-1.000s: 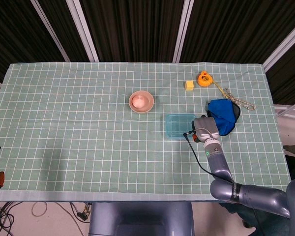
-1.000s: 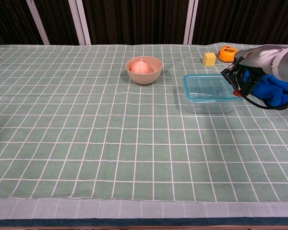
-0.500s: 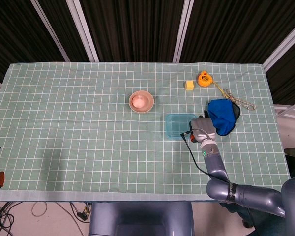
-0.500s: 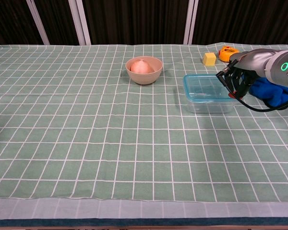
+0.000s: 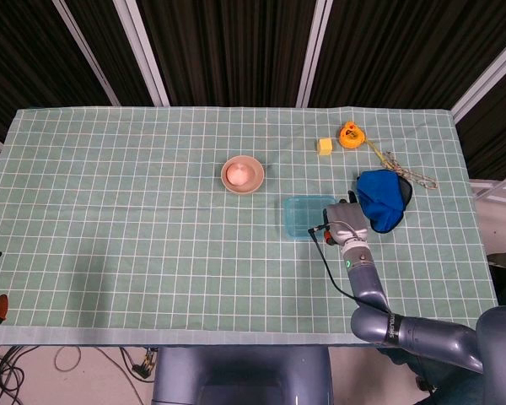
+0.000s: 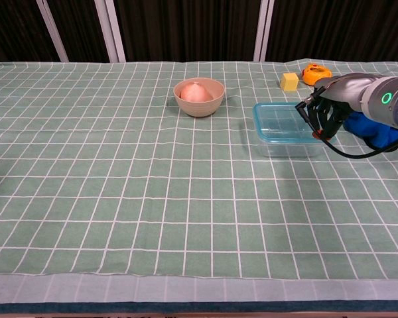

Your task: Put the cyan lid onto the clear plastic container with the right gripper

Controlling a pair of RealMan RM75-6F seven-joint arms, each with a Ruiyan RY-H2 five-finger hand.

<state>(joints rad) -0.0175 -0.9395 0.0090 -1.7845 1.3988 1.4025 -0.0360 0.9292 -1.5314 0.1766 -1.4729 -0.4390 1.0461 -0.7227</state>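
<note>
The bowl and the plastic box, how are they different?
The bowl is round and tan, you cannot see through it, and it holds a pale roundish thing. The clear plastic container is rectangular, see-through, with a cyan lid on top. The right hand is at the container's right end, while nothing is near the bowl. Both stand upright on the green checked tablecloth.

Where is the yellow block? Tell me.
Head view: the yellow block lies right of centre on the table, just left of the orange tape measure.
</note>
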